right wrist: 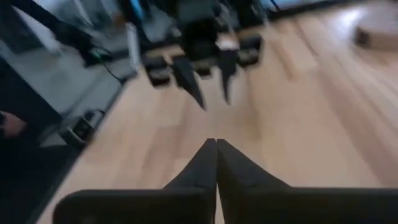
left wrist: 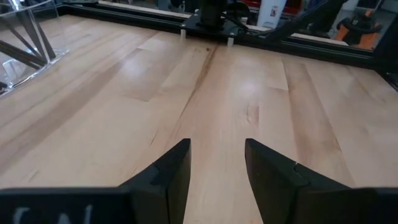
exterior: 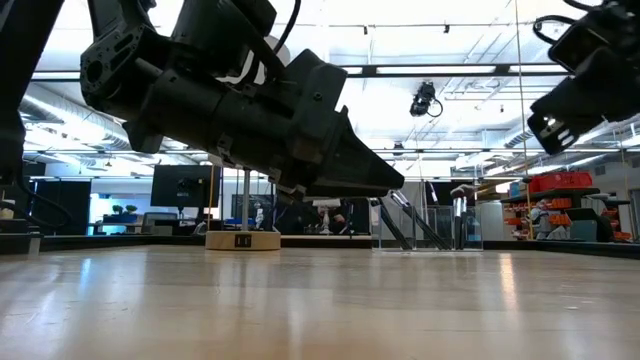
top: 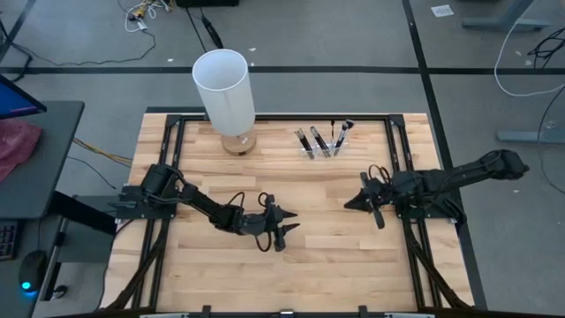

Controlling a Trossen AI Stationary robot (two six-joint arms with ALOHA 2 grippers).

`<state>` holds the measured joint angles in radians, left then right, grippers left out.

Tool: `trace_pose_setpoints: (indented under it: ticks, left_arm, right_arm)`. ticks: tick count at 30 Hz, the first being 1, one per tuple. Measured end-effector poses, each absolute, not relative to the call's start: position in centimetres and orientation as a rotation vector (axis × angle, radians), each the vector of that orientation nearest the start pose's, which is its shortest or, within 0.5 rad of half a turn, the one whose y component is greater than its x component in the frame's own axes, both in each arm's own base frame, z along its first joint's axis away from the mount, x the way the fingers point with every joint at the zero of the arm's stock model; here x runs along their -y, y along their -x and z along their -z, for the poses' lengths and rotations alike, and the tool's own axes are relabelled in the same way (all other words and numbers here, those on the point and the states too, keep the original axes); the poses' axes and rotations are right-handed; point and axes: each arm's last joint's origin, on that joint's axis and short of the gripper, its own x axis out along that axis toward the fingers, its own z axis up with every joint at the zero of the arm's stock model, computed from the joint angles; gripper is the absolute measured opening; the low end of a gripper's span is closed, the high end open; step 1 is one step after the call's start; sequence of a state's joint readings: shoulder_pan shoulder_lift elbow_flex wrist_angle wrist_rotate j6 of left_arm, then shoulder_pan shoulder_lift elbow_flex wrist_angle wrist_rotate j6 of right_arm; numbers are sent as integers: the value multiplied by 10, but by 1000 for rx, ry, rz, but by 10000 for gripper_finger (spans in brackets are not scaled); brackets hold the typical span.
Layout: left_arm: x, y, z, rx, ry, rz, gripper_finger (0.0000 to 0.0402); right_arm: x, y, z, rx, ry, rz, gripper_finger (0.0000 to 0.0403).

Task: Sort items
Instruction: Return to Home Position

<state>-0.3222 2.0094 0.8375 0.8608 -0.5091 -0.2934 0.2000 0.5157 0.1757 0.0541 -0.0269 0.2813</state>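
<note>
The items are several dark brushes and sticks (top: 322,140). They stand slanted in a small clear holder (top: 311,152) at the table's far middle, and show in the low view (exterior: 412,222) and the left wrist view (left wrist: 28,37). My left gripper (top: 290,224) hovers open over bare wood near the table's middle, with nothing between its fingers (left wrist: 216,163). My right gripper (top: 348,205) is shut and empty at the right side, pointing toward the left gripper (right wrist: 216,147).
A tall white cylinder (top: 222,87) stands on a round wooden base (top: 238,141) at the far left of the table. A black frame (top: 274,115) runs along the table's edges. Bare wood (top: 318,265) lies between the grippers and the near edge.
</note>
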Motion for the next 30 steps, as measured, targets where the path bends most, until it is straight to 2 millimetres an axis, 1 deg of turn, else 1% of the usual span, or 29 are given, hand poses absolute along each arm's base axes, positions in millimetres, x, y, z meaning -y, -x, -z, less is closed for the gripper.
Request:
trace_pose_setpoints:
  ticks: [4,5,10,13,19,24,30]
  left_arm:
    - [104,-357,-112,-254,170,-227,154]
    - [103,-357,-112,-254,170,-228,154]
    - [100,-358,-112,-249,183,-242,154]
    - [98,-358,-112,-247,185,-246,154]
    - [99,-358,-113,-234,211,-247,154]
    - [106,-357,-116,-208,220,-224,154]
    - [109,-358,-121,-159,255,-199,154]
  right_arm:
    - [-27,-129,-165,-85,-242,-221,4]
    - [-26,-128,-163,-83,-235,-217,4]
    - [-21,-130,-171,-8,-174,-221,2]
    - [-14,-131,-172,3,-157,-236,1]
    - [0,-127,-174,16,-189,-186,1]
    - [0,-119,-176,21,-203,-248,0]
    - [1,-107,-174,9,-190,-206,0]
